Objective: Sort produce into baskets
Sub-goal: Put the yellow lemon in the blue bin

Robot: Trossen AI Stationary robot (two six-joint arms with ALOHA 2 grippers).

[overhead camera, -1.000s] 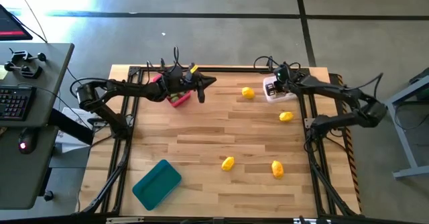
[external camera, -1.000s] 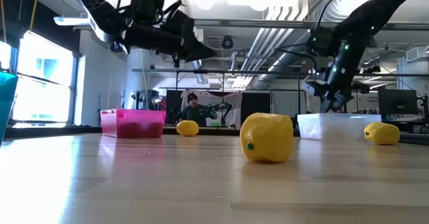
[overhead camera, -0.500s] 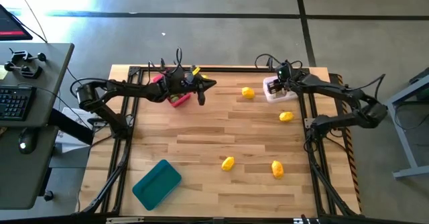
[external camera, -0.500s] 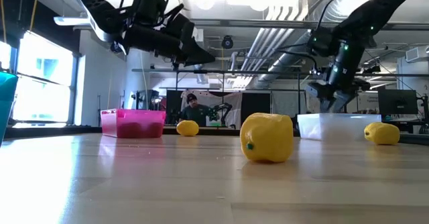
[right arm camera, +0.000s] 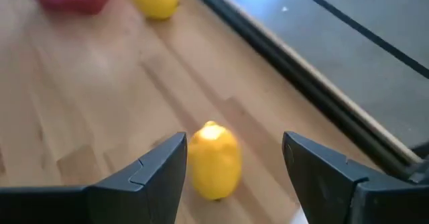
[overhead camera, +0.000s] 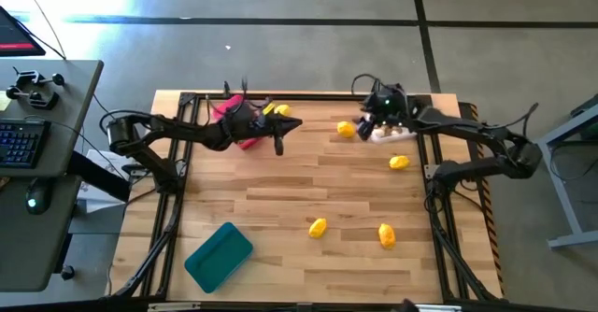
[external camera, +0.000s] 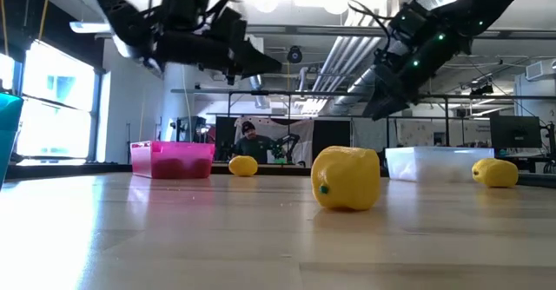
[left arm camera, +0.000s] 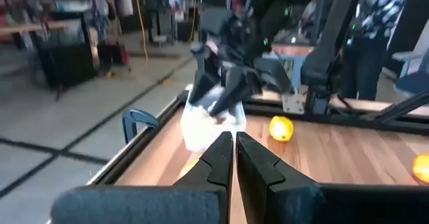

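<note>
**Right arm leaves the white tray for the next lemon**

The lemon (overhead camera: 345, 129) lies just beside the white tray (overhead camera: 396, 133), toward the pink tray (overhead camera: 245, 140). The right gripper (overhead camera: 370, 125), over the white tray a second ago, now hangs above that lemon, fingers wide and empty. The left gripper (overhead camera: 278, 144), fingers closed and empty, hangs beside the pink tray.
</note>
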